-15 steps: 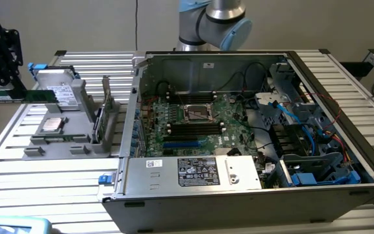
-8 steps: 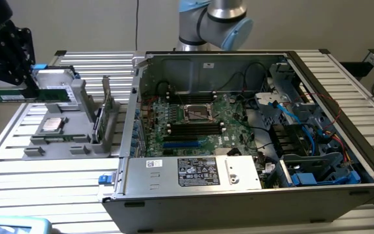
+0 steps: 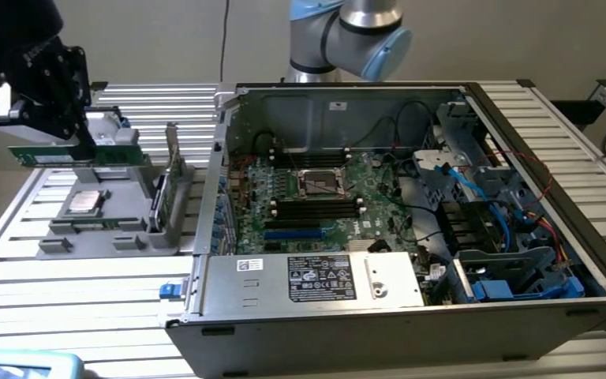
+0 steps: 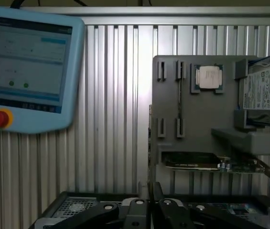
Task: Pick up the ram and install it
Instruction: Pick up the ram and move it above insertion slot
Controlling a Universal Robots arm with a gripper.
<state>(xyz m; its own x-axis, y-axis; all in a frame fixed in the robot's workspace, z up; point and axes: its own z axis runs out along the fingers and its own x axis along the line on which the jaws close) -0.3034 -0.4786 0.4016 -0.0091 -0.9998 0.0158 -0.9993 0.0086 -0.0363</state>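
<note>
The ram (image 3: 76, 155), a narrow green stick, hangs level above the grey parts holder (image 3: 92, 229) at the exterior view's left. My gripper (image 3: 84, 144) is shut on its top edge. In the wrist view the ram (image 4: 150, 143) shows edge-on as a thin strip running out from between the closed black fingers (image 4: 137, 210). The open computer case (image 3: 282, 276) lies to the exterior view's right of the holder. Its motherboard (image 3: 361, 178) carries long black memory slots (image 3: 314, 208) either side of the CPU socket (image 3: 319, 183).
On the holder sit a CPU (image 4: 208, 77), a hard drive (image 4: 264, 90) and an upright green expansion card (image 3: 173, 170). A blue teach pendant (image 4: 25, 67) lies on the slatted table (image 4: 115, 119). Cables and a drive cage (image 3: 492, 229) crowd the case's right side.
</note>
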